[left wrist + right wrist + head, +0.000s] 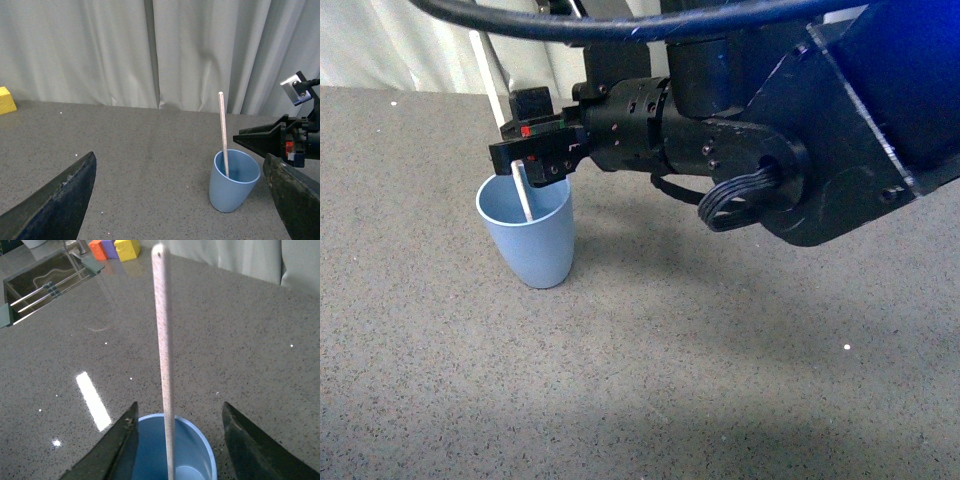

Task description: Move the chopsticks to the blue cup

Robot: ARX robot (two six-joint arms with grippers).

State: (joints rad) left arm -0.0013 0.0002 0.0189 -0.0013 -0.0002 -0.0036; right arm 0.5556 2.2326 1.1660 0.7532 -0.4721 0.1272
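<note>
**Right wrist view: stick in the cup, tool spread**

The chopsticks [164,365] stand nearly upright, lower end inside the blue cup [197,447], which sits on the desk [125,135]. The right tool [179,407] is released: its jaws flank the stick with a gap on each side, touching nothing as far as shows. The placing step looks all but done. Next, I judge, the arm must lift clear without knocking stick or cup. The left tool [179,157] gapes wide, empty.
</note>
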